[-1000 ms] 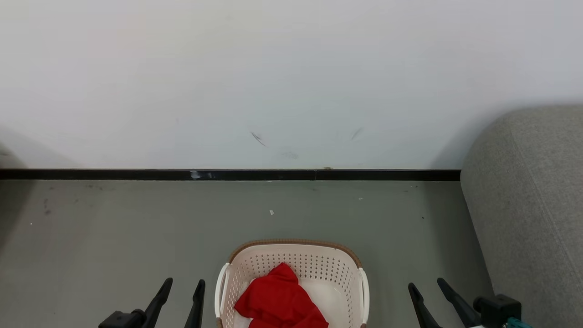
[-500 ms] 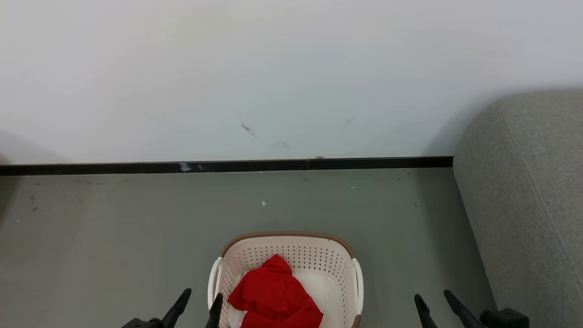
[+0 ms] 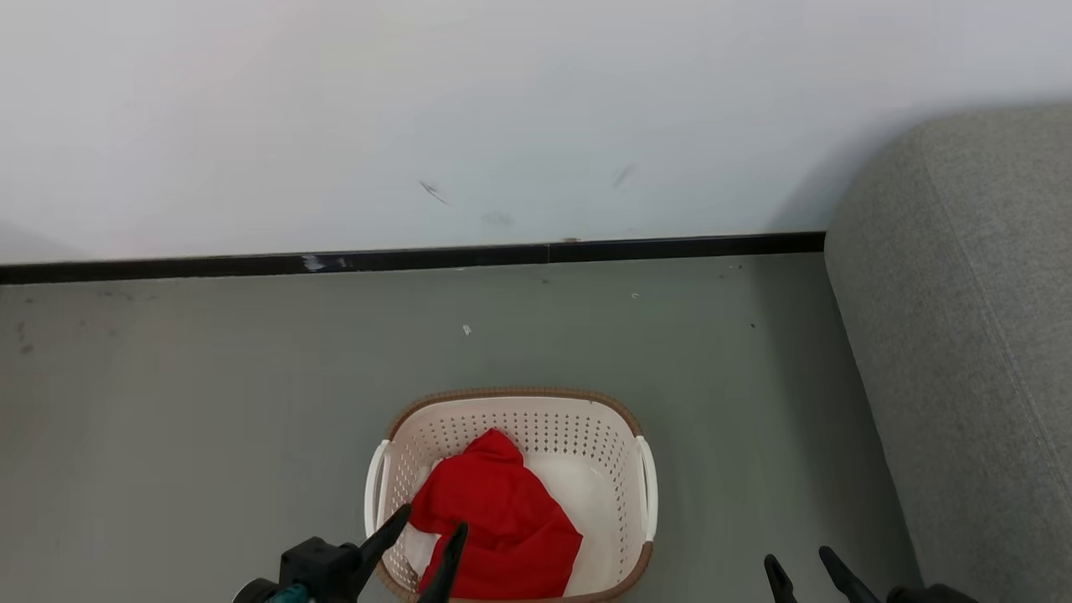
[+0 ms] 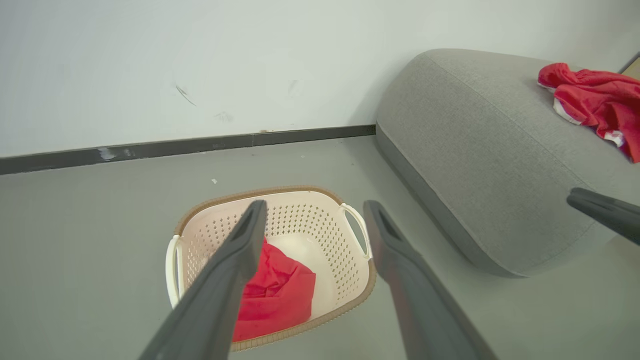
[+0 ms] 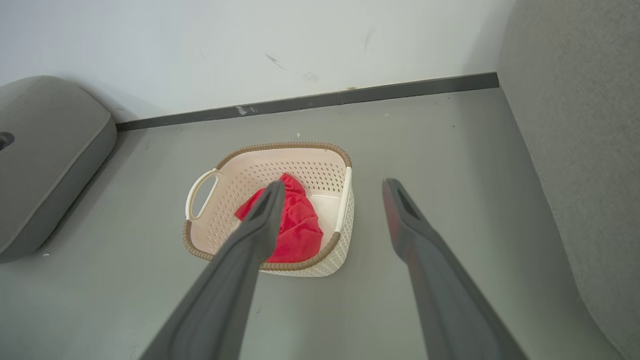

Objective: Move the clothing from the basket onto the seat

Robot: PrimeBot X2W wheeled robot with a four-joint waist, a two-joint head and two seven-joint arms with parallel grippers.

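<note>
- Grey floor [image 3: 209, 402], white wall [image 3: 536, 100] behind.
- At 3 o'clock, seat [image 3: 963, 335]: delivered clothing [image 4: 595, 100] lies on it.
- At 6 o'clock, basket [image 3: 511, 395]: remaining clothing [image 3: 502, 502] inside, unmoved.
- Empty, wide open: left pincer [image 3: 433, 519] by basket; right pincer [image 3: 797, 556] at 5 o'clock.

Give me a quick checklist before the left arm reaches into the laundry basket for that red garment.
1. The left gripper open: ok.
2. Its aim at the red garment in the laundry basket: ok.
3. Nothing covering that garment: ok.
4. Gap between gripper and fabric: cannot tell.
5. The right gripper open, clear of the basket: ok.
6. Bare room on the sofa beside the second red garment lying on it: ok.
</note>
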